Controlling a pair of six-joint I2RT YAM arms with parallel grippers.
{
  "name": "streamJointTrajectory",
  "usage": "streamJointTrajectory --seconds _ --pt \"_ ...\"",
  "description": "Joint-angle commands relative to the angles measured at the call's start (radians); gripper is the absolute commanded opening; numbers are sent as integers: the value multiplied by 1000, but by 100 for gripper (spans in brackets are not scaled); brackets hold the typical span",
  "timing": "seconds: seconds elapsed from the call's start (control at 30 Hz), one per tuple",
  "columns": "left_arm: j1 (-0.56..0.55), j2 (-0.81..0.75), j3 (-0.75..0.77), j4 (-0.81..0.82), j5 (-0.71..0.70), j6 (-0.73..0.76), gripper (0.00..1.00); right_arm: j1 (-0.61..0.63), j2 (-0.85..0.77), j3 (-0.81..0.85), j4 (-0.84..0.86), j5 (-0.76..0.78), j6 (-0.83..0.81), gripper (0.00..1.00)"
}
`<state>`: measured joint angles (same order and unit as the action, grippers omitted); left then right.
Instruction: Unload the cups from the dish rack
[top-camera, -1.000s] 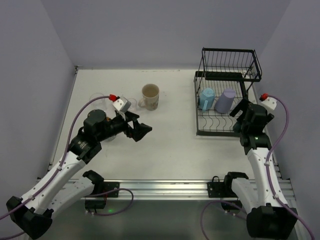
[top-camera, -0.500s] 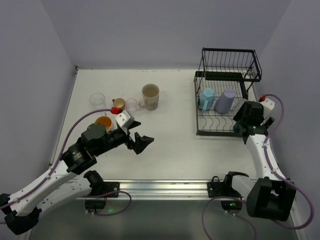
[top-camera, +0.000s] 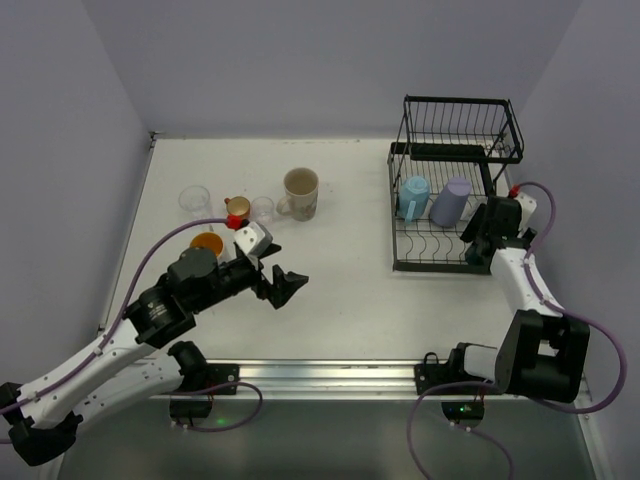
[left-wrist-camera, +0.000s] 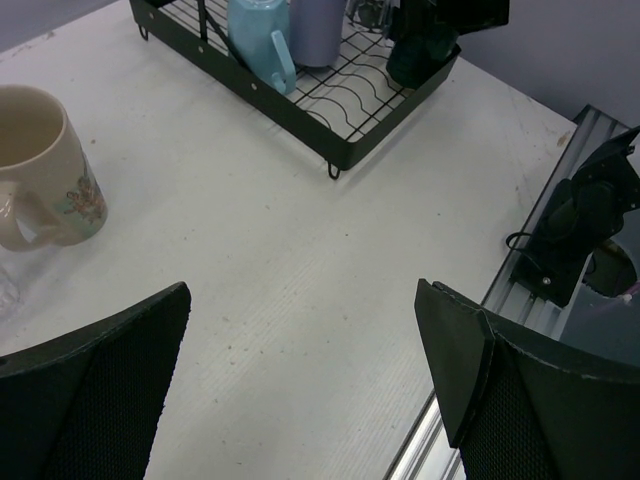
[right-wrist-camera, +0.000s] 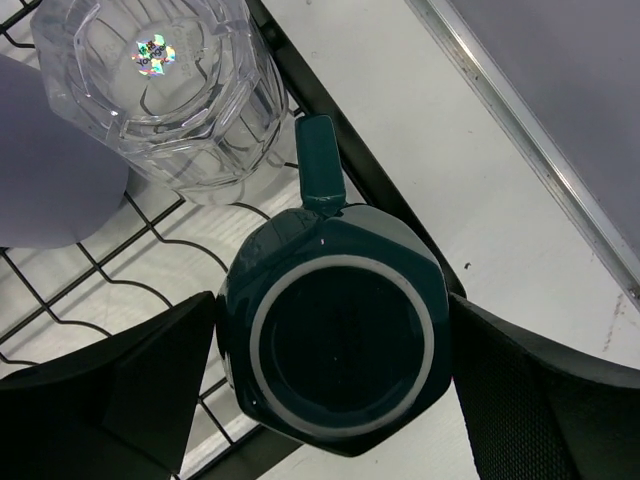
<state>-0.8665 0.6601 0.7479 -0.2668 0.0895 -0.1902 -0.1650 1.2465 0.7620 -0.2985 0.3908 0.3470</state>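
Note:
The black wire dish rack (top-camera: 440, 262) stands at the far right. Its lower tray holds a light blue mug (top-camera: 413, 196), a lavender cup (top-camera: 451, 200), a clear glass (right-wrist-camera: 160, 90) and an upturned dark teal mug (right-wrist-camera: 335, 330). My right gripper (right-wrist-camera: 332, 320) is open, one finger on each side of the teal mug at the tray's near right corner. My left gripper (top-camera: 287, 283) is open and empty above bare table. A beige mug (top-camera: 300, 192), two clear glasses (top-camera: 195, 198), a small orange-red cup (top-camera: 237, 206) and an orange-yellow cup (top-camera: 207, 243) stand on the table at the left.
The rack's raised upper basket (top-camera: 460, 125) sits behind the lower tray. The rack's rim (right-wrist-camera: 300, 95) runs close past the teal mug's handle. Purple walls close in the table on three sides. A metal rail (top-camera: 330, 375) runs along the near edge.
My right gripper has moved forward and down over the rack's near right corner, around the teal mug. My left arm has drawn back toward the near edge, uncovering the cups at the left.

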Motion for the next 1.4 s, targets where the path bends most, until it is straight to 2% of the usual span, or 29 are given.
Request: streamJointTrajectory --seconds 0.0,0.07,0.1,0.13,0.2,0.23,0.37,0.73,0.97,1.13,1.23,1.37 --pt "-5 9 16 0 -22 20 100 -7 21 48 56 -23 -17 88" --pt "-5 12 16 0 -23 20 100 -7 21 51 58 -21 -19 81" --pt "-5 13 16 -2 -23 20 100 -5 16 49 56 -17 -20 74" --pt "-3 13 16 0 -25 20 100 -7 11 51 53 -13 -20 60" --pt "-2 15 16 0 -27 20 100 -4 -22 53 45 0 -22 51" --pt "-2 16 16 0 -25 20 100 -4 -38 51 47 -1 -22 42" --pt "1 24 15 1 -22 20 100 5 -123 40 48 -6 -20 35" --pt "29 32 10 58 38 -18 100 68 -358 -22 61 -154 59 29" --pt "29 140 13 152 144 -147 100 74 -533 -89 93 -349 136 27" --pt "30 254 -70 446 262 -310 99 81 -634 -133 159 -629 234 27" --pt "29 349 -88 596 295 -373 99 87 -671 -176 266 -829 335 27" --pt "26 463 -99 791 325 -433 99 129 -679 -245 499 -996 493 28"
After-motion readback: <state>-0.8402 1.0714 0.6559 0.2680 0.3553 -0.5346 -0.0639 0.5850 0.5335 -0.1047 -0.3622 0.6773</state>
